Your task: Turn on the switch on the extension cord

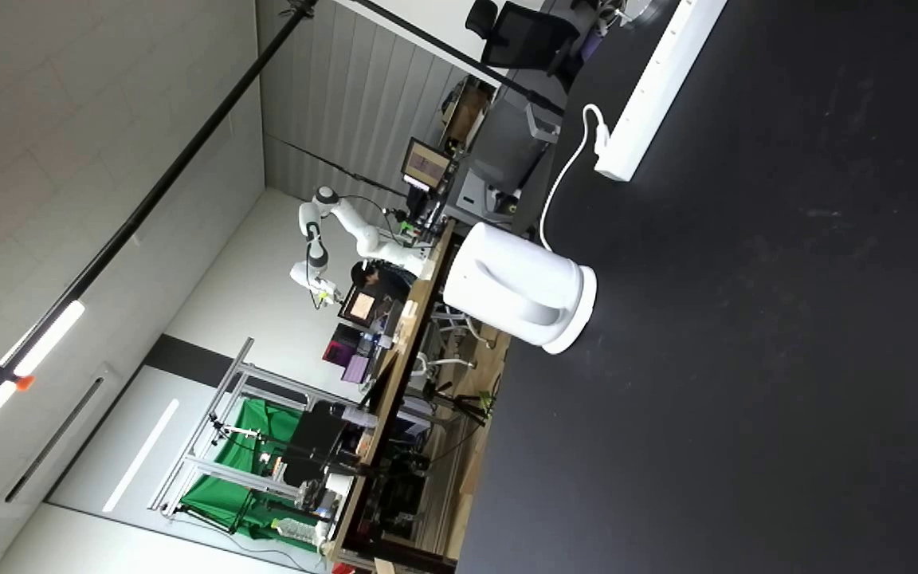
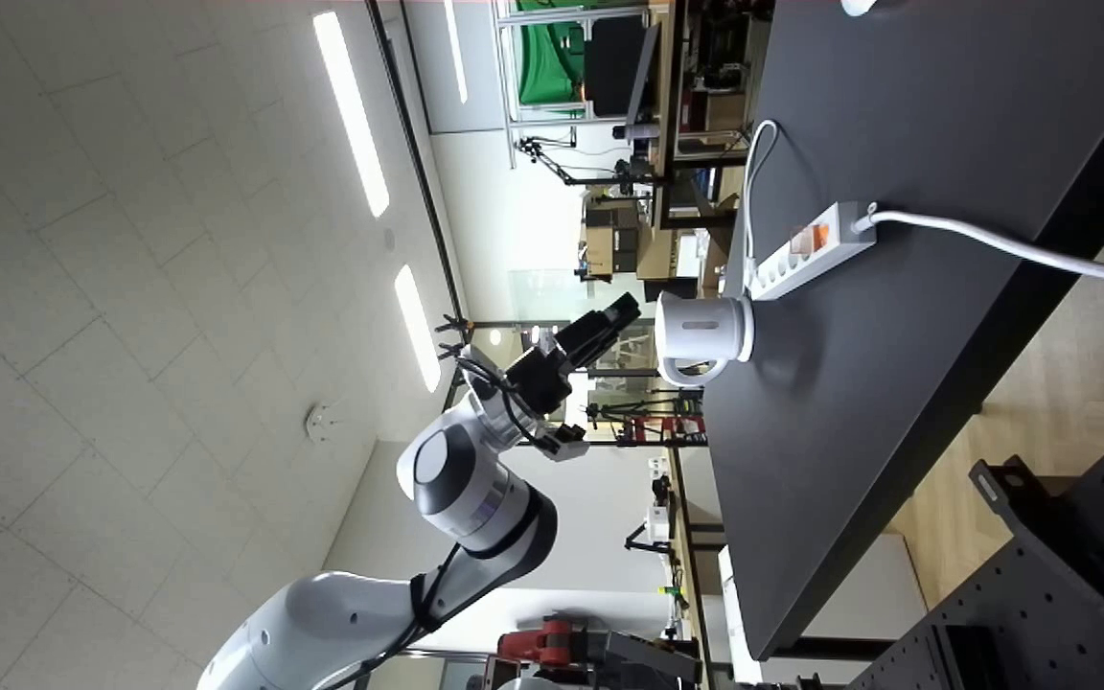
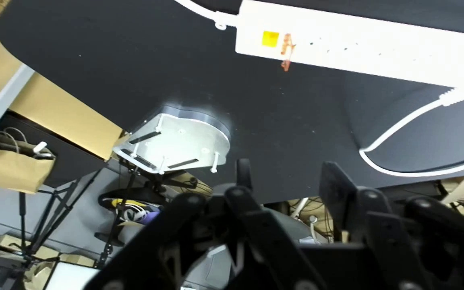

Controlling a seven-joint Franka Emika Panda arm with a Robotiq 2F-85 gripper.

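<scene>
Holding my gripper (image 3: 289,175) up in the air, higher than the counter (image 2: 801,460), I have its two fingers (image 3: 243,173) spread, a clear gap showing between the tips in the wrist view. The white power strip (image 3: 361,44) lies on the counter, well apart from those tips, and runs across the upper right of that view. Near one end sits its yellow switch (image 3: 270,38) (whether it is on, I cannot tell), and just beside that an orange shape (image 3: 287,44), too bleached to name. A thick white cord (image 2: 983,236) leaves this same end and, in an exterior view, runs out over the counter's edge. Near the opposite end a white plug (image 3: 453,96) joins the strip, its thin cable (image 3: 417,174) looping across the dark surface. In both exterior views, each turned on its side, a white electric kettle (image 1: 507,279) stands upright on the counter near the strip's plug end, the two apart. Back in the wrist view, I see a pale metal plate (image 3: 179,141) at the counter's edge, bolts jutting from it.
</scene>
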